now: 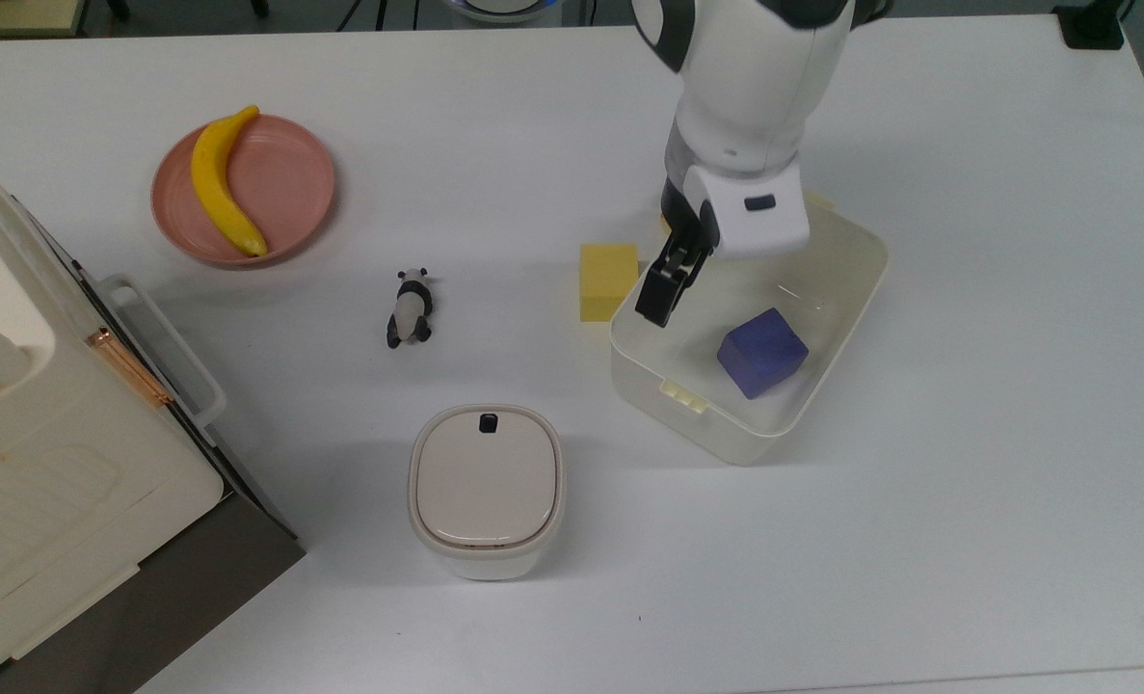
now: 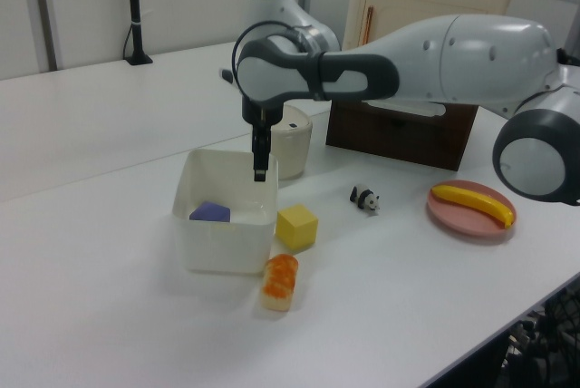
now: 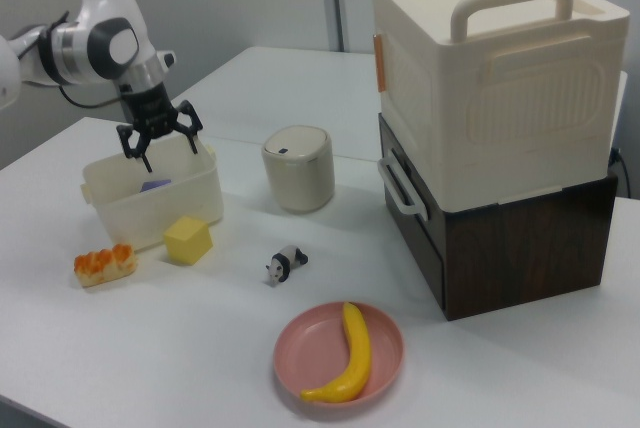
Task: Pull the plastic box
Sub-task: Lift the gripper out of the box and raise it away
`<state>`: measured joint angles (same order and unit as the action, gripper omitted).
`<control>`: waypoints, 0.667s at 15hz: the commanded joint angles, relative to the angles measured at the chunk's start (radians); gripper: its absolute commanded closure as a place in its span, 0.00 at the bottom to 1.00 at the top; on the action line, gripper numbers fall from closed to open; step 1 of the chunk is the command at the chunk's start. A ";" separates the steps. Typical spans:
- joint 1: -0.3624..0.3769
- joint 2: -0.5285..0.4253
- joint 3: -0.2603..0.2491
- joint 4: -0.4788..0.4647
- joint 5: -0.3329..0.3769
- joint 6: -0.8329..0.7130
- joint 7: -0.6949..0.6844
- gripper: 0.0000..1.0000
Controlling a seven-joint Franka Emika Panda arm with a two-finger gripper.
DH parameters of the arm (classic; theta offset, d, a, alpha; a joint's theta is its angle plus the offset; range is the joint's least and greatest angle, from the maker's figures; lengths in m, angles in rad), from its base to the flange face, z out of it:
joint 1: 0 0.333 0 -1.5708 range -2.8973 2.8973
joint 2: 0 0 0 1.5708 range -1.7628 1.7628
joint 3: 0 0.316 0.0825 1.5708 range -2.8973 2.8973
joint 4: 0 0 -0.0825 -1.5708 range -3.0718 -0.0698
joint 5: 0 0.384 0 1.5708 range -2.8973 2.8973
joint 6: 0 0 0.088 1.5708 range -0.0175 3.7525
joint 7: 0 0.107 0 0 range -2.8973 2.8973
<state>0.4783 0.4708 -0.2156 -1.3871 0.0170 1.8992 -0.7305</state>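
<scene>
- The plastic box (image 1: 827,381) sat on the white counter (image 1: 967,540), toward the top view's right, lidless, with a purple cube (image 1: 762,352) lying inside it.
- The end effector (image 1: 663,294) hung above the box's rim on the top view's left side, clear of the wall; in the right view its fingers (image 3: 131,140) were spread wide and held nothing.
- A yellow block (image 1: 607,280) stood just beside the box's outer wall, touching or nearly so.
- In the left view an orange-topped piece of toy food (image 2: 279,281) lay close against the box's near corner.
- A toy panda (image 1: 410,308) lay well apart from the box.
- A beige lidded container (image 1: 486,489) stood near the box.
- A banana (image 1: 222,181) rested on a pink plate (image 1: 297,183).
- A large cream case (image 3: 495,78) sat on a dark brown base (image 3: 520,248).
</scene>
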 commanded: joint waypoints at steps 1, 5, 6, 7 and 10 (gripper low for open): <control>0.010 -0.116 -0.005 -0.033 0.017 -0.055 0.097 0.00; -0.032 -0.195 -0.001 -0.030 0.017 -0.192 0.241 0.00; -0.047 -0.211 -0.001 -0.029 0.015 -0.227 0.288 0.00; -0.068 -0.233 0.007 -0.027 0.014 -0.255 0.330 0.00; -0.196 -0.279 0.073 -0.027 0.006 -0.301 0.452 0.00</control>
<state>0.3821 0.2502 -0.2044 -1.3838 0.0172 1.6309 -0.3910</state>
